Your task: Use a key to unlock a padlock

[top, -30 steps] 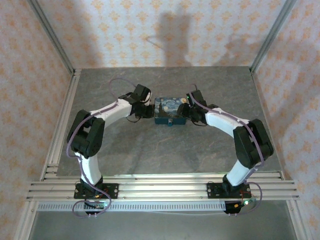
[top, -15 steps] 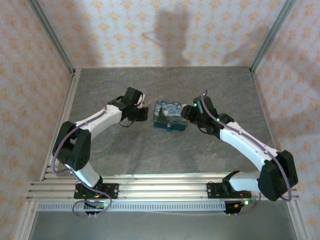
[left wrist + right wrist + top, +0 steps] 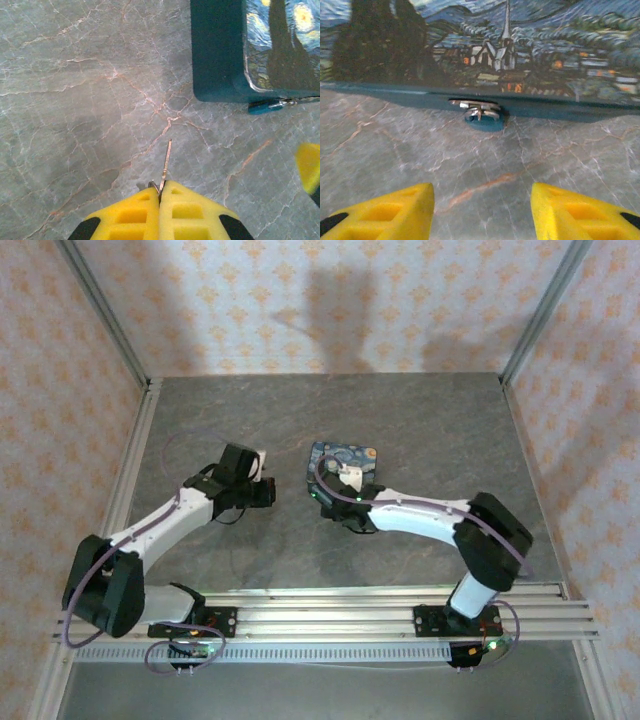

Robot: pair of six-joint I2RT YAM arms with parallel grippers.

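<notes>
At the wrists, left gripper (image 3: pixel 160 189) clamps the key (image 3: pixel 167 159), right gripper (image 3: pixel 481 196) gapes before the padlock (image 3: pixel 484 121).

One padlock (image 3: pixel 484 121), one key (image 3: pixel 166 159), one painted box (image 3: pixel 470 50), two grippers (image 3: pixel 160 189) (image 3: pixel 482 197).

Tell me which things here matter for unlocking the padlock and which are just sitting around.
For the job: padlock; key, pinched in the left end effector; open right end effector.
Just there: painted box carrying the padlock; table.
</notes>
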